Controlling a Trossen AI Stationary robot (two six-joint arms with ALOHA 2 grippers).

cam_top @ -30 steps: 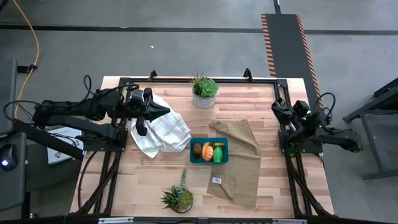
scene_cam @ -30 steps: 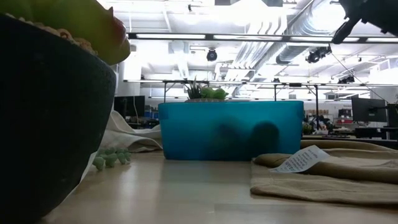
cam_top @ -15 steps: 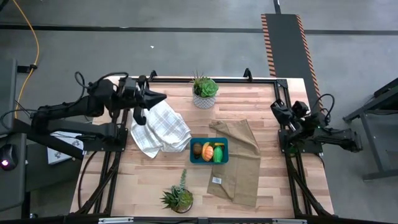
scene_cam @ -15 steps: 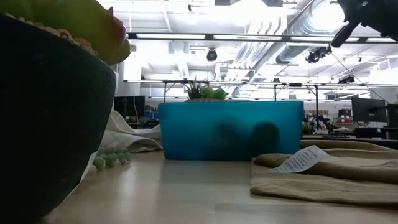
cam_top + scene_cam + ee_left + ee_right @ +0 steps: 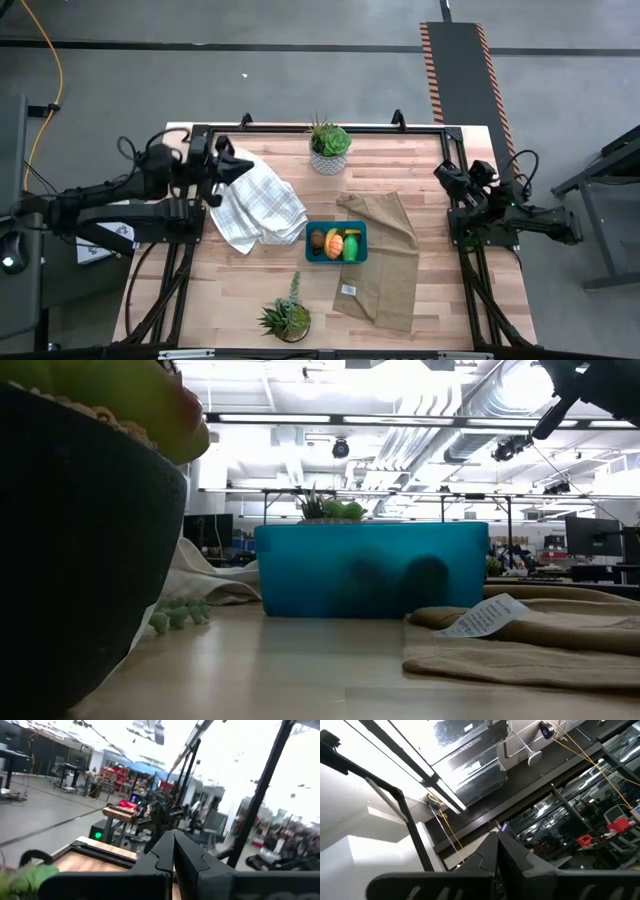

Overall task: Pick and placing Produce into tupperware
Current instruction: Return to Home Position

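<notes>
Teal tupperware (image 5: 336, 224) sits mid-table, its right end on the tan cloth (image 5: 385, 250), and the produce is home: brown round piece (image 5: 317, 240), orange piece (image 5: 333, 243) and bright green piece (image 5: 351, 251) all lie inside. Just to its left, touching or nearly so, lies the white checked cloth (image 5: 262, 210). Above that cloth's far corner hangs the left pincer (image 5: 243, 166), fingers pressed together on nothing. The right pincer (image 5: 443, 173) waits at the table's (image 5: 400, 160) right edge, closed and empty too.

The danger, as I read it: if the left arm dips while pulling away, it could snag the checked cloth, and the dragged cloth could shove the tupperware.

Against a second ago, the left pincer has pulled back off the cloth's middle toward the table's left rear corner. Tupperware, produce and right arm haven't budged.
</notes>
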